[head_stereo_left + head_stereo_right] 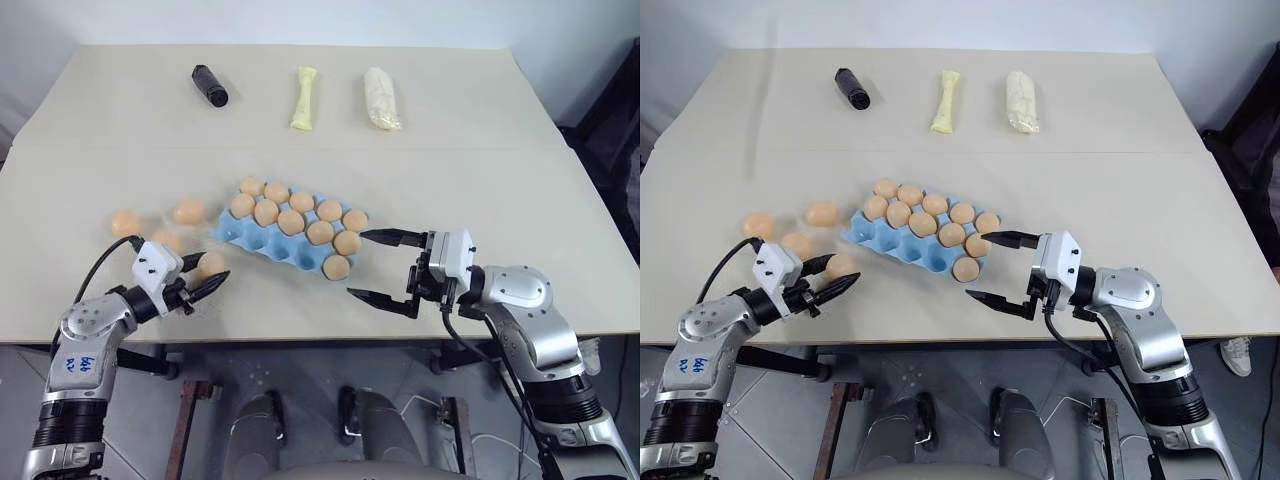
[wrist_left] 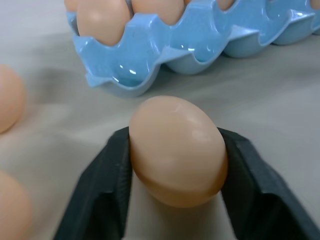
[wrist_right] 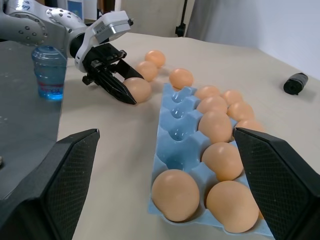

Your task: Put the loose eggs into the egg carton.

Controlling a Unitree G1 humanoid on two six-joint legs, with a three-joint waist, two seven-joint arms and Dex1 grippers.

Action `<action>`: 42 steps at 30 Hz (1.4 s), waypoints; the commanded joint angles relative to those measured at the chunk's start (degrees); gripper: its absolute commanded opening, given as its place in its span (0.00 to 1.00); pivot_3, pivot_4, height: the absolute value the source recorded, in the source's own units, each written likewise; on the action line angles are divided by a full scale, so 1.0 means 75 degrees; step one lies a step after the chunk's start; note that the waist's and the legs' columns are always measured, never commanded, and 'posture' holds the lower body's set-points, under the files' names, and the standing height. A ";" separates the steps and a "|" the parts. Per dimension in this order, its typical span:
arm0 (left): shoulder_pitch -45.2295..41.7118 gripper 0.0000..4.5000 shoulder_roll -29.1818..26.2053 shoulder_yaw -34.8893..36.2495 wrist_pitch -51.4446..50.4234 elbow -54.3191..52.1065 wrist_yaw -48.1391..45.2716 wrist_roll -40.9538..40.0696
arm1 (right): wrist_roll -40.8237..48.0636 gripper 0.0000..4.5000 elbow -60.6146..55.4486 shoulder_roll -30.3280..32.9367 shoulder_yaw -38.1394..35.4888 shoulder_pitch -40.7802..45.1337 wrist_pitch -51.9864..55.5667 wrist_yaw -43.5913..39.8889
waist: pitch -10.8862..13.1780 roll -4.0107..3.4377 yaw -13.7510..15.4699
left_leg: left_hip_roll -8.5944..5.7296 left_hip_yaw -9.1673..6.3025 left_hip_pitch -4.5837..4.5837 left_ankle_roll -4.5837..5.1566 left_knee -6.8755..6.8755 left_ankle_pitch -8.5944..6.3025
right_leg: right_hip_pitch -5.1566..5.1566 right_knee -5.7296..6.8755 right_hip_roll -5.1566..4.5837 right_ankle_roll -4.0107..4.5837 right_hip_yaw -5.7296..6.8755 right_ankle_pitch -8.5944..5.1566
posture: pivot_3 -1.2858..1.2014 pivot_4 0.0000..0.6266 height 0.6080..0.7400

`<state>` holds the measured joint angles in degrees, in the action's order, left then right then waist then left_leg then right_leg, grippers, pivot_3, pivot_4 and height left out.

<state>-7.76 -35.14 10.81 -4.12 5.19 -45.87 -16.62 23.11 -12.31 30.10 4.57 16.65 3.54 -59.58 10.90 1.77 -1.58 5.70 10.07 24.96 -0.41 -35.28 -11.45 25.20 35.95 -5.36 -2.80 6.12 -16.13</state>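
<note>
Seen from the right wrist alone: a blue water bottle (image 3: 49, 72) off the table's (image 1: 500, 180) edge, behind the left arm. From the left wrist, close up: left pincer (image 1: 207, 281) clamped on a loose egg (image 2: 176, 150), black fingers (image 2: 102, 190) on both its sides, just beside the egg carton's (image 1: 262, 243) near empty cups. Carton lying long axis slanted, from far-left toward near-right, mostly filled. Three more eggs (image 1: 188, 211) loose on the table left of it. Left forearm angled toward the carton. Right pincer (image 1: 377, 266) pointing left, spread wide, empty, at the carton's right end.
</note>
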 commanded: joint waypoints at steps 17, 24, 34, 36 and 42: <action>-0.2622 0.41 0.1625 -0.2046 -0.0435 0.0249 -0.1038 -0.0356 | 0.0102 1.00 -0.0932 0.0450 -0.0504 -0.0569 0.0348 0.0457 | 0.0000 0.0000 0.0148 | -0.0050 -0.0009 0.0001 0.0045 -0.0057 0.0016 | -0.0037 -0.0006 -0.0004 -0.0031 0.0001 0.0021 | 0.52 0.24 1.00; -0.2696 0.70 0.1464 -0.2023 -0.0430 0.0403 -0.1394 -0.0351 | 0.0131 1.00 -0.1214 0.0503 -0.0674 -0.0938 0.0480 0.0677 | 0.0000 0.0000 0.0164 | -0.0038 -0.0021 0.0004 0.0042 -0.0065 0.0017 | -0.0037 0.0001 0.0007 -0.0022 0.0012 0.0016 | 0.52 0.24 1.00; -0.1698 0.90 0.0861 -0.0849 -0.0199 -0.0590 -0.1186 -0.0785 | 0.0209 1.00 -0.0698 0.0320 -0.0362 -0.0402 0.0368 0.0348 | 0.0001 -0.0002 0.0089 | -0.0001 -0.0028 0.0006 0.0051 -0.0086 0.0009 | -0.0063 -0.0019 0.0002 -0.0022 0.0018 0.0022 | 0.52 0.24 1.00; -0.0756 0.97 0.0442 -0.0127 -0.0311 -0.1133 -0.1180 -0.1079 | 0.0311 1.00 -0.0557 0.0152 -0.0328 -0.0200 0.0078 0.0135 | 0.0000 -0.0002 0.0002 | 0.0001 -0.0029 0.0006 0.0049 -0.0076 0.0009 | -0.0058 -0.0018 0.0003 -0.0018 0.0021 0.0019 | 0.52 0.24 1.00; 0.1410 0.99 0.0141 0.1444 -0.0367 -0.2029 -0.0507 -0.1313 | 0.0363 1.00 -0.0194 -0.0218 -0.0116 0.0045 -0.0400 -0.0283 | 0.0004 -0.0008 -0.0001 | 0.0004 -0.0031 -0.0008 0.0033 -0.0045 0.0006 | -0.0048 -0.0007 0.0002 -0.0007 0.0022 0.0010 | 0.52 0.24 1.00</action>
<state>-0.12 -34.13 17.31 -7.53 -6.89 -51.51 -25.13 24.73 -13.55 28.74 3.49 16.87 2.14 -60.49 10.93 1.70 -1.59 5.74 9.84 24.90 -0.18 -35.61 -11.43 24.85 35.86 -5.37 -2.85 6.27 -16.05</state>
